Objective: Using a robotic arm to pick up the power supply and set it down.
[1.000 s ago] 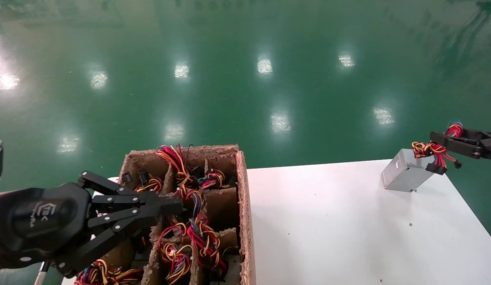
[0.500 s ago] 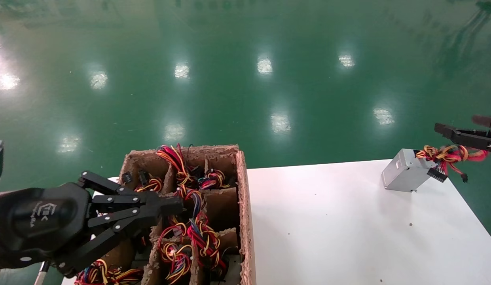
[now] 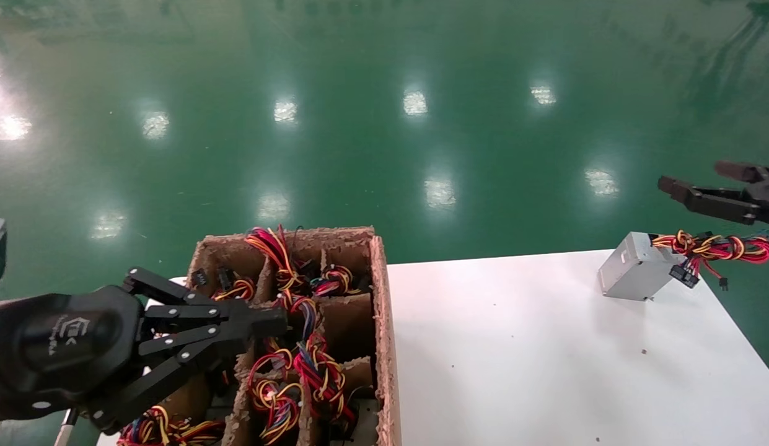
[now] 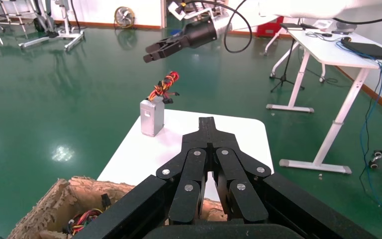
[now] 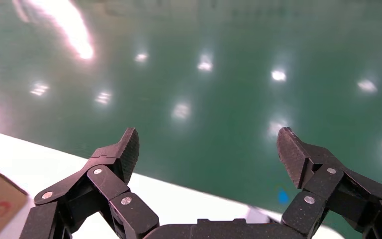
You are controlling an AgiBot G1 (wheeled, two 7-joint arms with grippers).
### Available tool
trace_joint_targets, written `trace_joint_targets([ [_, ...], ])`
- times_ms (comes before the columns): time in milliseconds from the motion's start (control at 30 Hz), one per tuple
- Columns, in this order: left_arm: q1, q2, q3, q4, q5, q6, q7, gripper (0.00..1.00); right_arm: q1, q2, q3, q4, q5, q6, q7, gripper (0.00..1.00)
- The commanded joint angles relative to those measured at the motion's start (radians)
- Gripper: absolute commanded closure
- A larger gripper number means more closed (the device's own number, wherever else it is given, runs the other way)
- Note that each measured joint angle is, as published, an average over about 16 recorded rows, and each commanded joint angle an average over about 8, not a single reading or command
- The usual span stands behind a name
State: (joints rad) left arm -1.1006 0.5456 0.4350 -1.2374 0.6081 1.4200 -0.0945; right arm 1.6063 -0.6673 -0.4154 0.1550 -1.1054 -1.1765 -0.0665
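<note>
The power supply (image 3: 635, 267) is a small grey metal box standing on the white table (image 3: 514, 353) near its far right corner. Its red, yellow and orange wire bundle (image 3: 722, 248) trails off to the right past the table edge. My right gripper (image 3: 694, 175) hovers open a little above the bundle, touching nothing. The left wrist view shows the power supply (image 4: 151, 117) upright with the right gripper (image 4: 148, 53) above its wires (image 4: 164, 85). My left gripper (image 3: 279, 322) is shut and empty over the cardboard box. In their own wrist views the left gripper (image 4: 207, 122) is shut and the right gripper (image 5: 208, 144) is spread wide.
A brown cardboard box (image 3: 379, 297) with dividers stands at the table's left, its compartments full of more braided wire bundles (image 3: 310, 365). Green floor lies beyond the table. White desks (image 4: 328, 50) stand far off in the left wrist view.
The right gripper opened, let go of the wire bundle and rose. The bundle dropped and now lies stretched to the right. The box and left arm stayed put.
</note>
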Motion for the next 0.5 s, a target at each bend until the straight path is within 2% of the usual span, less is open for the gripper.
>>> trace_joint_targets([
  [33, 0.0, 0.0, 0.0, 0.0, 0.0, 0.0, 0.0, 1.0, -0.013, 0.002, 0.003, 0.029, 0.01, -0.008, 0.006, 0.0],
  [67, 0.0, 0.0, 0.0, 0.0, 0.0, 0.0, 0.0, 1.0, -0.023, 0.003, 0.006, 0.05, 0.016, -0.014, 0.011, 0.0],
  [100, 0.0, 0.0, 0.0, 0.0, 0.0, 0.0, 0.0, 0.94, -0.033, 0.004, 0.008, 0.07, 0.023, -0.019, 0.015, 0.0],
  [333, 0.0, 0.0, 0.0, 0.0, 0.0, 0.0, 0.0, 0.07, -0.098, 0.011, 0.025, 0.21, 0.069, -0.059, 0.047, 0.0],
  [367, 0.0, 0.0, 0.0, 0.0, 0.0, 0.0, 0.0, 0.0, -0.108, 0.012, 0.027, 0.229, 0.076, -0.064, 0.051, 0.0],
  [500, 0.0, 0.0, 0.0, 0.0, 0.0, 0.0, 0.0, 0.0, -0.145, 0.016, 0.037, 0.309, 0.103, -0.087, 0.069, 0.0],
])
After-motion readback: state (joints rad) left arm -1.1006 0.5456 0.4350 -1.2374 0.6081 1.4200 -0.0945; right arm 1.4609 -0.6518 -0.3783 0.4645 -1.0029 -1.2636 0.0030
